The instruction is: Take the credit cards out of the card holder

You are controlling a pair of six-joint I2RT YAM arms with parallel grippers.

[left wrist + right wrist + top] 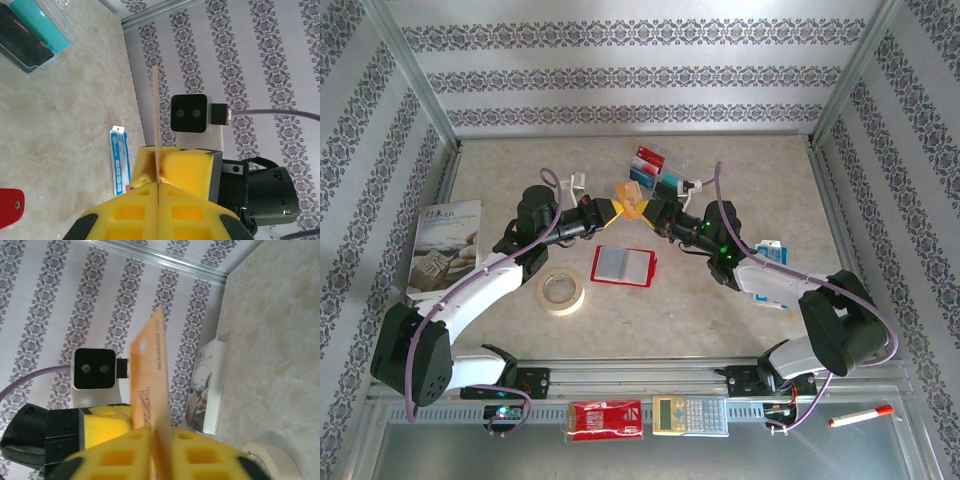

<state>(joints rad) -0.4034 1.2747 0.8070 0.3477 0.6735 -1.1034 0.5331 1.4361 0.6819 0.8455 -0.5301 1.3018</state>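
The yellow-orange credit card (632, 207) stands upright above the table between both grippers. My left gripper (615, 211) and right gripper (648, 211) face each other, tips nearly touching, the left shut on it, the right still closing on it. The left wrist view has the card (155, 115) edge-on, running into my left gripper (159, 184). In the right wrist view the card (150, 370) rises out of my right gripper (160, 429). The red card holder (623, 265) lies open on the table just in front of them, greyish pockets up. A red-and-white card (650, 157) and a teal-and-black card (642, 176) lie behind.
A tape roll (562, 290) sits beside the holder and a book (445, 245) lies at the left. A blue-and-white pack (770, 250) is under the right arm. A red packet (605, 420), a calculator (690, 415) and a marker (860, 415) rest on the front rail.
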